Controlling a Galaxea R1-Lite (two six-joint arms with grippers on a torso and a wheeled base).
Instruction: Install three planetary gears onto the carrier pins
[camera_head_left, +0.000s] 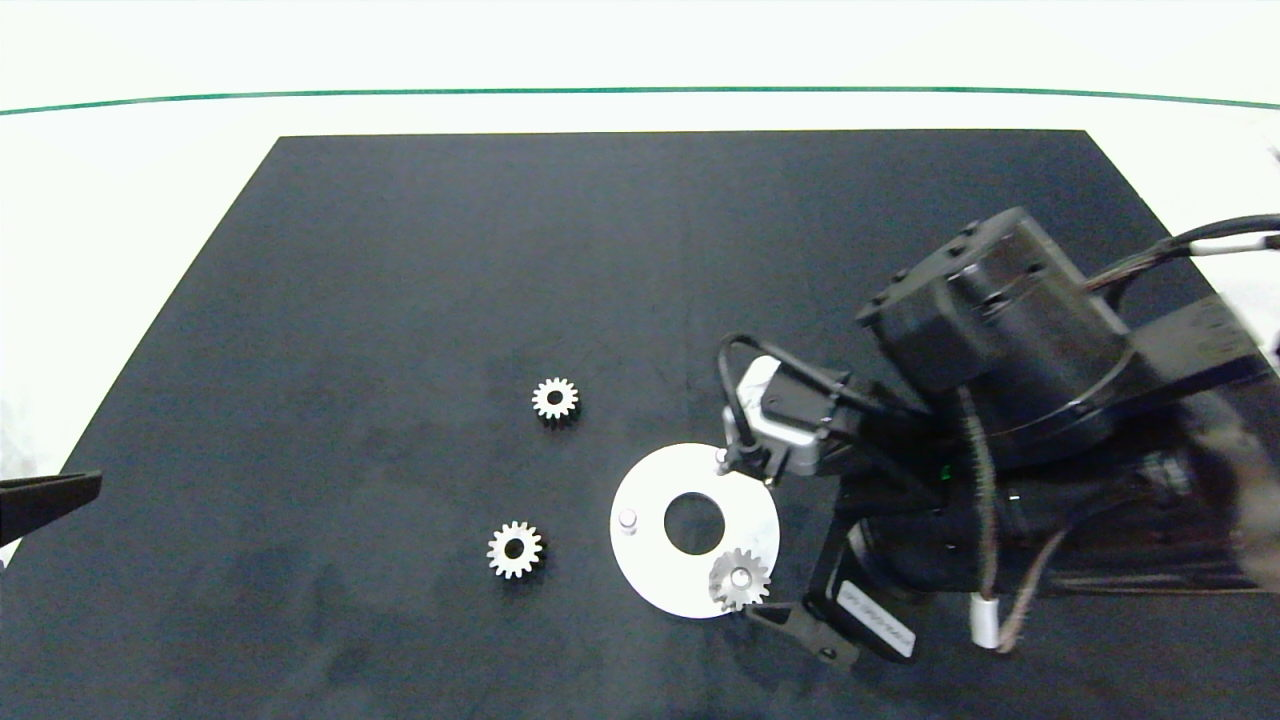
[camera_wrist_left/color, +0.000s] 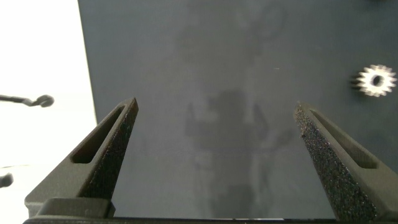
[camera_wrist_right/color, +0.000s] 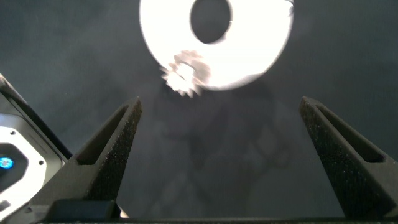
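A white ring-shaped disc (camera_head_left: 660, 575) lies on the black mat and carries the carrier pins. One planetary gear (camera_head_left: 740, 578) sits on its near-right pin. A bare pin (camera_head_left: 628, 519) stands on the disc's left side, and another (camera_head_left: 721, 456) at its far edge beside the right arm's cable. Two loose gears lie flat on the mat to the left, one farther (camera_head_left: 555, 399) and one nearer (camera_head_left: 514, 549). My right gripper (camera_wrist_right/color: 221, 106) is open and empty just right of the disc (camera_wrist_right/color: 255, 56), facing the seated gear (camera_wrist_right/color: 183, 73). My left gripper (camera_wrist_left/color: 216, 112) is open and empty at the mat's left edge.
The black mat (camera_head_left: 400, 280) covers most of a white table, with a green line (camera_head_left: 640, 90) across the far side. The right arm's bulky wrist (camera_head_left: 1000, 330) overhangs the mat's right part. One loose gear (camera_wrist_left/color: 376, 80) shows in the left wrist view.
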